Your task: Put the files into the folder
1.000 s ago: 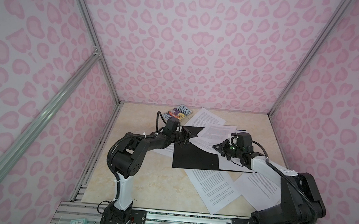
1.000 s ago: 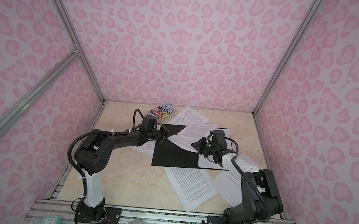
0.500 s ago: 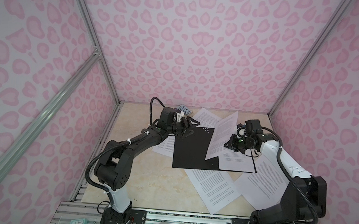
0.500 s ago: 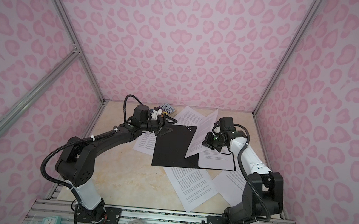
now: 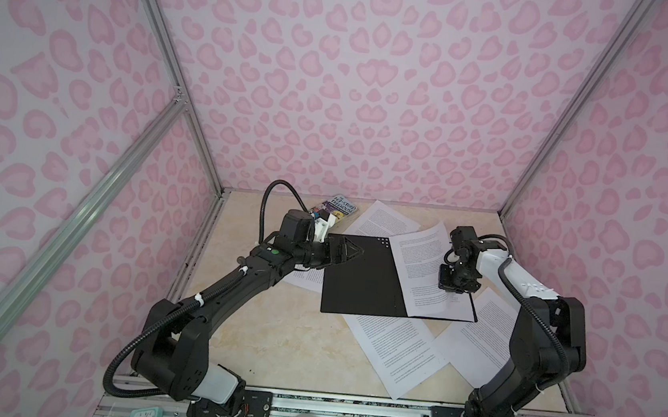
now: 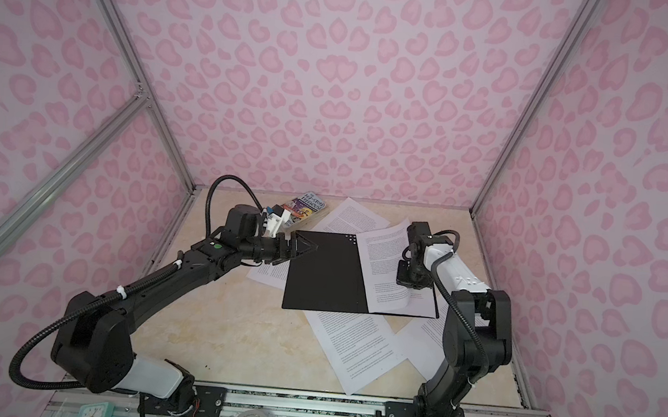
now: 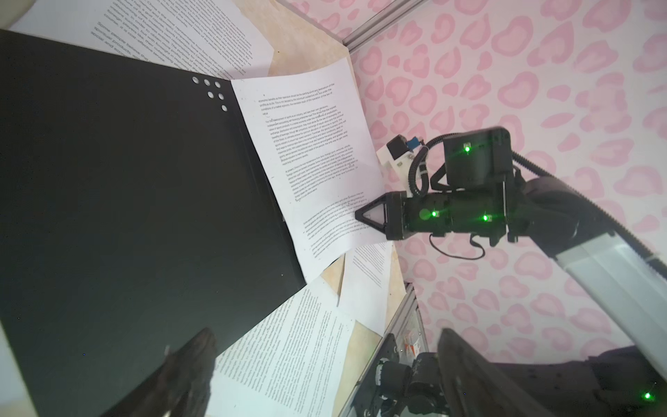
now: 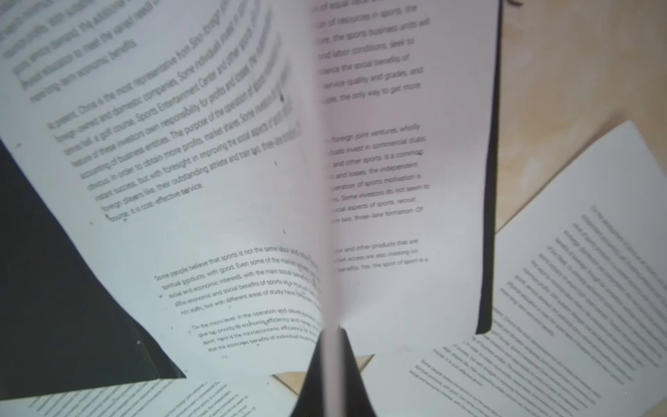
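Over the right half of the folder [image 5: 359, 279], the right claw [image 8: 330, 346] is clamped on the edge of a sheet [image 5: 420, 253]. The wrist view shows its dark fingers pressed together with the paper between them. From that pinch the sheet bows upward, and its printed face runs toward the folder's middle, where its long edge slants across the black inside. Under it a second sheet [image 8: 415, 162] lies flat in the same half, close against the folder's right edge.

Above the folder's far left corner the left claw [image 5: 355, 250] stands with its fingers wide apart and nothing between them. It does not touch the folder.

The folder lies open and flat on the surface [image 5: 278, 338], black side up, with a few white dots [image 5: 382, 242] near its far edge. More files lie loose around it:
- One [image 5: 390, 348] sticks out from under its front edge.
- One [image 5: 474, 340] is at its front right.
- One [image 5: 385, 218] is behind it.
- One [image 5: 304, 277] peeks out at its left edge.

A book [image 5: 336, 210] lies beyond the folder's far left corner.
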Available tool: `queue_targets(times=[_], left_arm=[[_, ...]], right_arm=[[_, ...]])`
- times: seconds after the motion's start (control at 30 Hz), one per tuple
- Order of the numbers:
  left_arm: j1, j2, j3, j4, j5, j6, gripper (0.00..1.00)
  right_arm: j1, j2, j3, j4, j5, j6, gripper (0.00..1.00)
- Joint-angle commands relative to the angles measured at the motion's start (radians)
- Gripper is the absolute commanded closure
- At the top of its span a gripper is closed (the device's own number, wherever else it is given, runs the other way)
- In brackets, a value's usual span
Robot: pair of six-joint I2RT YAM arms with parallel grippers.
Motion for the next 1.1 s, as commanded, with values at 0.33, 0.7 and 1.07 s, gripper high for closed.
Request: queue_targets(times=[0.33,0.7,1.07], left_arm=[[0.000,-0.245,-0.309,0.146,-0.088,0.308,0.03],[-0.001,-0.389,-0.321,0.151,-0.103,0.408,0.03],[-0.001,-0.400,-0.302,0.114,-0.058,0.427,0.03]], right_arm=[[-0.064,0.041,0.020,-0.009,0.039,-0.048,1.00],[-0.031,0.004,-0.010,0.001,-0.001,-0.151,1.00],[0.002,-0.051,-0.080,0.056,0.024,-0.256,1.00]])
